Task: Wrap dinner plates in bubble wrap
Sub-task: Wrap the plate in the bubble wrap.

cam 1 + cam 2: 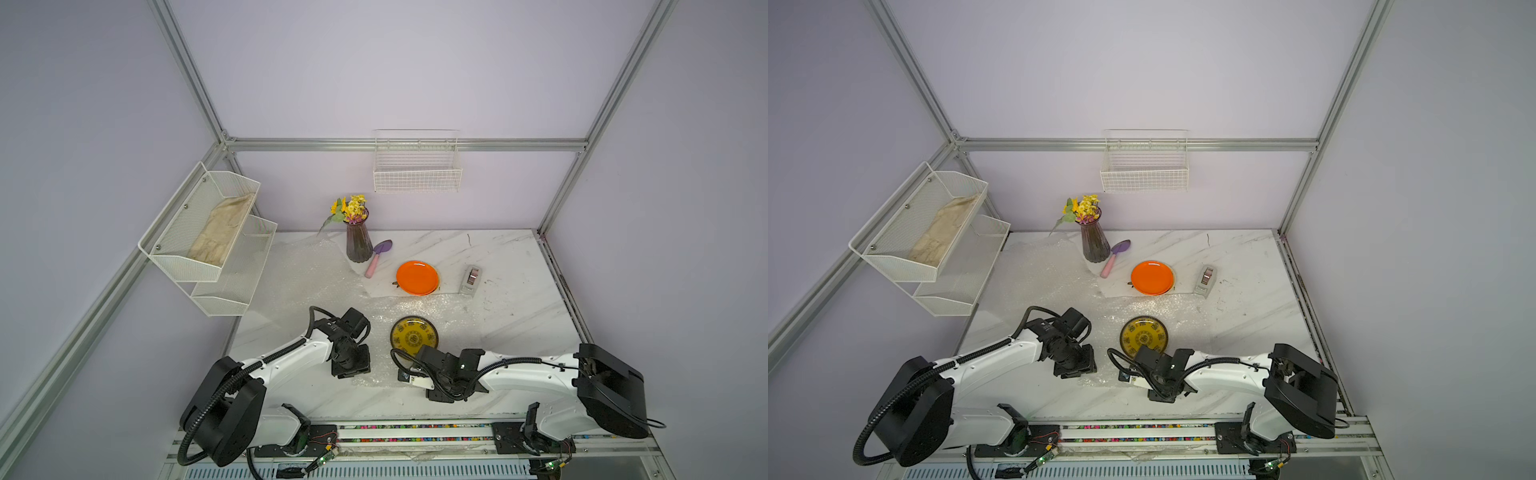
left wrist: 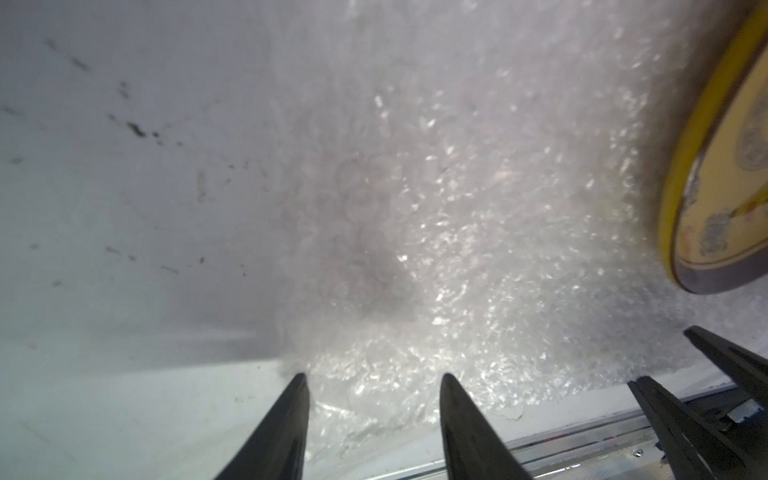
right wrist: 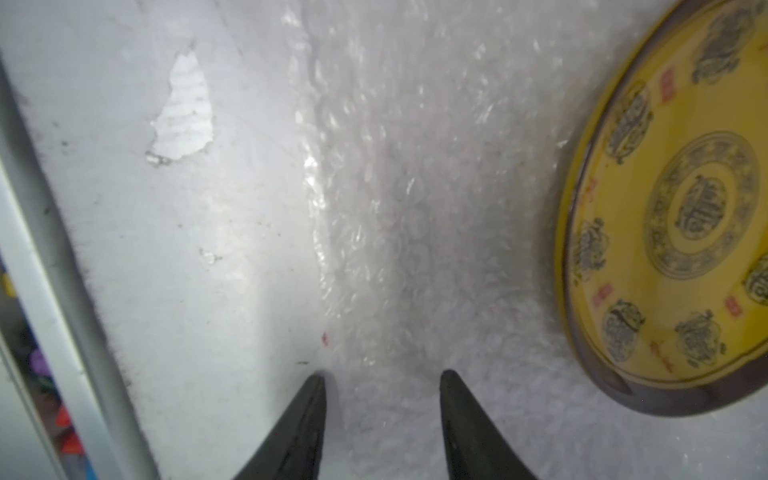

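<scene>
A yellow dinner plate with a dark pattern (image 1: 413, 337) (image 1: 1144, 336) (image 3: 681, 216) lies on a clear bubble wrap sheet (image 1: 440, 316) (image 2: 478, 208) (image 3: 415, 208) near the table's front. An orange plate (image 1: 417, 277) (image 1: 1151, 277) sits farther back. More bubble wrap (image 1: 299, 270) covers the back left. My left gripper (image 2: 373, 376) (image 1: 352, 371) is open, its tips astride the sheet's near corner. My right gripper (image 3: 382, 374) (image 1: 404, 376) is open too, one tip at the sheet's near edge and the other over the sheet, beside the yellow plate. It holds nothing.
A vase of flowers (image 1: 358, 245), a purple trowel (image 1: 377, 259) and a grey tape dispenser (image 1: 470, 280) stand at the back. White paper (image 1: 382, 286) lies under the orange plate. A mesh shelf (image 1: 208, 232) hangs at the left and a wire basket (image 1: 417, 174) on the back wall.
</scene>
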Robot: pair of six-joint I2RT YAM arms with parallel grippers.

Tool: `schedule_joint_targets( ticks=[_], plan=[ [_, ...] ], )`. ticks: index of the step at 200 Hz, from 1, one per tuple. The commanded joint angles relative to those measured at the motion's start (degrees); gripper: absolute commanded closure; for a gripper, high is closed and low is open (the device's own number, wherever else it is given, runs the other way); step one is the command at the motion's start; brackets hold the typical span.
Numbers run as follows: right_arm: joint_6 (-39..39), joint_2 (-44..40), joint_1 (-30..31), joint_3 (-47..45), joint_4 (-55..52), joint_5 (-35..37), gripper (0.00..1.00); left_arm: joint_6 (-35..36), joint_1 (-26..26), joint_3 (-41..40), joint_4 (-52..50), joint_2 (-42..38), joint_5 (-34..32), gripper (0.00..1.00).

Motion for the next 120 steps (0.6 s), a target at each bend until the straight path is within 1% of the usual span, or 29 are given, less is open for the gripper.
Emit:
schedule_joint_targets(
  ticks=[1,8,12,16,26,49,78,120],
  plan=[
    [-2.06,1.02,0.45,-1.53,-1.75,3.54,0.67,-1.47,-1.00,5.33,-0.24,2.37,1.10,0.52],
    [-1.84,0.17,0.52,-1.44,-1.66,3.17,0.72,-1.69,-1.24,5.42,-0.11,3.43,0.94,0.53],
    [-1.80,-0.30,0.52,-1.40,-1.66,2.87,0.74,-1.89,-1.42,5.33,-0.02,3.59,0.67,0.53],
    [-1.82,-0.94,0.52,-1.31,-1.60,2.57,0.76,-2.12,-1.52,5.21,-0.08,5.76,0.18,0.54],
    [-1.60,-2.12,0.52,-0.84,-1.65,2.14,0.81,-2.27,-1.62,4.78,-0.15,7.74,-0.34,0.56],
    [-1.38,-3.56,0.52,0.89,-3.57,0.70,1.00,-2.04,-1.62,3.77,-1.63,11.40,-3.15,0.59],
    [-0.08,-2.65,0.52,3.76,-6.69,-2.62,1.00,-0.33,-1.46,5.23,-6.82,13.41,-8.88,0.61],
    [2.63,-1.01,0.52,6.90,-7.22,-5.90,1.00,2.36,-1.53,13.84,-13.22,9.17,-16.18,0.60]
  ],
)
